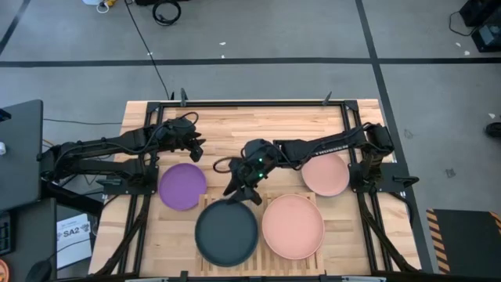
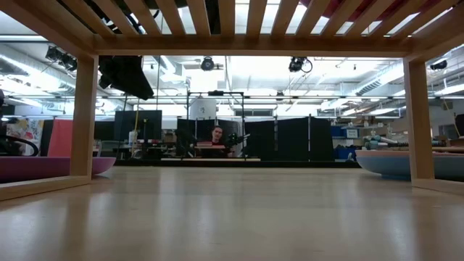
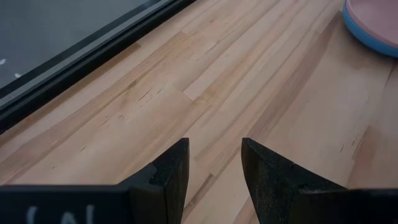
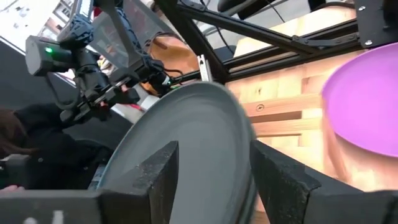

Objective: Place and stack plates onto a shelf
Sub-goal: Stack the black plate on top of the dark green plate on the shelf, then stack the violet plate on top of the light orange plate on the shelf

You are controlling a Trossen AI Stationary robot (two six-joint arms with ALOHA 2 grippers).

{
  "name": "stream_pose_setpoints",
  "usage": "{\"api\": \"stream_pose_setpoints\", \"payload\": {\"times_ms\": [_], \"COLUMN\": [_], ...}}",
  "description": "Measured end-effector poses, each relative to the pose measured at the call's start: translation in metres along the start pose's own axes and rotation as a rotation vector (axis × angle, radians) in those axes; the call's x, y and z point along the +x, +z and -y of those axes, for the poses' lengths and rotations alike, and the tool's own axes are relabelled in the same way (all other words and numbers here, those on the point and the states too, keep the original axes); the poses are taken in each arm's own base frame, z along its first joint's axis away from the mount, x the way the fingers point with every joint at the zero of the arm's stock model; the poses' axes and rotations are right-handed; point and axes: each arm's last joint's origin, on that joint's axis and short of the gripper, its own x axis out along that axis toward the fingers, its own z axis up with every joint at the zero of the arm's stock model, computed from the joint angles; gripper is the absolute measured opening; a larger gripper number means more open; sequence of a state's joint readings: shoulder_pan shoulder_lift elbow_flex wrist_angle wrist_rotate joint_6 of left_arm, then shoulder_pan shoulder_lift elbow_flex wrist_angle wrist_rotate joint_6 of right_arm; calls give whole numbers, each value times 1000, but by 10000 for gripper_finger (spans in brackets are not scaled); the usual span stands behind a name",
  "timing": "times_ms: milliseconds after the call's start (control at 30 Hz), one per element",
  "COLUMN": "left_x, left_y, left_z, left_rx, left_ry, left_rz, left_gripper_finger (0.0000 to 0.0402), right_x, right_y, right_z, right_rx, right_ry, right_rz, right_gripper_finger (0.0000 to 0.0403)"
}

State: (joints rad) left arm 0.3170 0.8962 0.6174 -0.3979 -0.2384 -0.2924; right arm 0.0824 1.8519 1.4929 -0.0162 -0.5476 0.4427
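Right gripper: fingers spread, grey plate rim between them.
Left gripper: fingers spread over bare table.

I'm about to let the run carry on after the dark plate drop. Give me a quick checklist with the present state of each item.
1. Right end effector open at the dark grey plate: ok, fingers stand apart at its rim.
2. Dark grey plate resting flat on the shelf: cannot tell.
3. Pale pink plate on the shelf beside it: ok.
4. Purple plate free to pick from the tabletop: ok.
5. Left end effector open, holding nothing: ok.
6. Second pink plate, near the right arm, uncovered: ok.
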Motion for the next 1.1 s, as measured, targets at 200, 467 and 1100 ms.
{"api": "stream_pose_setpoints", "payload": {"times_ms": [200,467,1100], "left_x": [0,0,0], "left_y": [0,0,-6], "left_z": [0,0,-2], "left_rx": [-1,-1,15], "left_ry": [0,1,18], "left_rz": [0,-1,-60], "left_gripper_finger": [153,153,153], "right_x": [-10,-28,-103], "right_y": [7,18,25], "right_z": [14,38,22], "right_rx": [13,-22,-138], "right_ry": [-12,-39,-303], "right_rz": [16,44,-63], "right_gripper_finger": [200,200,199]}}
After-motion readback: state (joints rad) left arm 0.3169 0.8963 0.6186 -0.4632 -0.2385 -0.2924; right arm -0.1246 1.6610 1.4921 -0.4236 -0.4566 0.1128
